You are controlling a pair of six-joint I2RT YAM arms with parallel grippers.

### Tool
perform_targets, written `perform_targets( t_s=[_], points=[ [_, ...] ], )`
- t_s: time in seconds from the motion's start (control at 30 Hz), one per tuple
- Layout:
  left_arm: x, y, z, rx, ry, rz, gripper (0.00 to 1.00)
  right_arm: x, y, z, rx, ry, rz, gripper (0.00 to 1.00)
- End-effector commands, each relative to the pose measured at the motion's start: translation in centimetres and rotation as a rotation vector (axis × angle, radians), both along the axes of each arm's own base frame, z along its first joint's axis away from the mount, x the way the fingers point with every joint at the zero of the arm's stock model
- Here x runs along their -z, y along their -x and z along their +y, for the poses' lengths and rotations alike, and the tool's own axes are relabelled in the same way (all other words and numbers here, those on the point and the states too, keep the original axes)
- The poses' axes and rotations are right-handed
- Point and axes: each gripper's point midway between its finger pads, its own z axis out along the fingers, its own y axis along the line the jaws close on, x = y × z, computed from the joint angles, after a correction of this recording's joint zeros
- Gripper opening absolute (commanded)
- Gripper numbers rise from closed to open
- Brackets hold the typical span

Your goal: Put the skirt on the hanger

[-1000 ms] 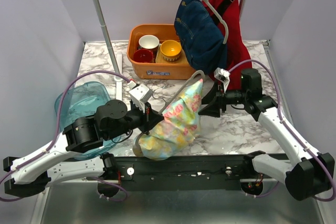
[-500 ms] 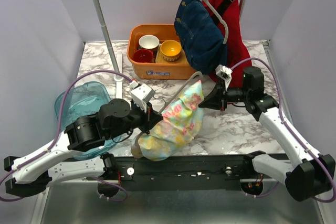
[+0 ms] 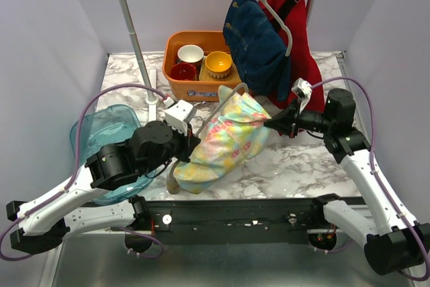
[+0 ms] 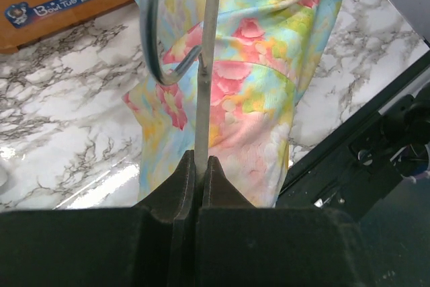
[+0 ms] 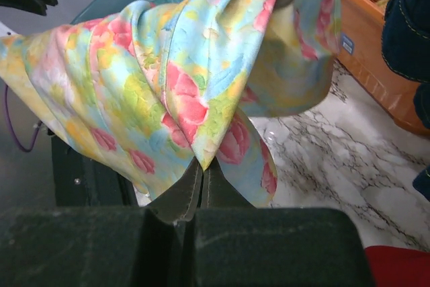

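Since a second ago the right gripper (image 3: 270,124) has snapped shut and slid toward the right side of the top view. That has pulled the skirt (image 3: 225,142) out wide. It is pinched tight on a fold of the flowery cloth, right in the middle of the right wrist view. From that pinch the skirt stretches away to the left. It lies longways from lower left to upper right in the middle of the top view. One grey end of the hanger (image 4: 209,45) pokes up under the cloth. The left gripper (image 4: 200,166) is squeezed shut on the hanger's thin bar, low in the left wrist view. I think the right arm is nearest the loose edge, so it must pull the cloth over the hanger.
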Motion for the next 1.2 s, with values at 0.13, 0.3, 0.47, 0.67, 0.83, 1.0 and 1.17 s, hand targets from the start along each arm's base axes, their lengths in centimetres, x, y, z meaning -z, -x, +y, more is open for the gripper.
perform_targets(
  t_s=[0.13, 0.3, 0.47, 0.67, 0.83, 1.0, 1.17],
  points=[
    [-3.5, -2.8, 1.8, -0.136, 0.018, -0.115, 0.00, 2.8, 1.0, -0.3, -0.107, 0.050, 0.055, 0.13],
    [-4.3, -3.5, 1.9, -0.152, -0.014, -0.137, 0.00, 2.4, 1.0, -0.5, -0.122, 0.078, 0.023, 0.59],
    [-6.1, -4.8, 2.5, -0.186, -0.036, -0.180, 0.00, 1.8, 1.5, -1.0, -0.105, 0.089, -0.047, 0.69],
    [-8.5, -6.8, 2.3, -0.206, -0.011, -0.205, 0.00, 1.6, 2.7, -0.8, -0.162, 0.072, -0.078, 0.70],
    [-7.4, -6.3, 0.1, -0.105, 0.002, -0.112, 0.00, 0.6, 7.0, -0.2, -0.376, 0.002, -0.172, 0.71],
    [-2.7, -2.3, -1.9, 0.128, -0.051, 0.070, 0.00, 0.1, 9.2, -0.2, -0.469, -0.025, -0.345, 0.76],
    [2.1, 1.9, -3.4, 0.366, -0.082, 0.225, 0.00, -0.2, 11.1, -0.2, -0.530, -0.066, -0.425, 0.80]
  ],
)
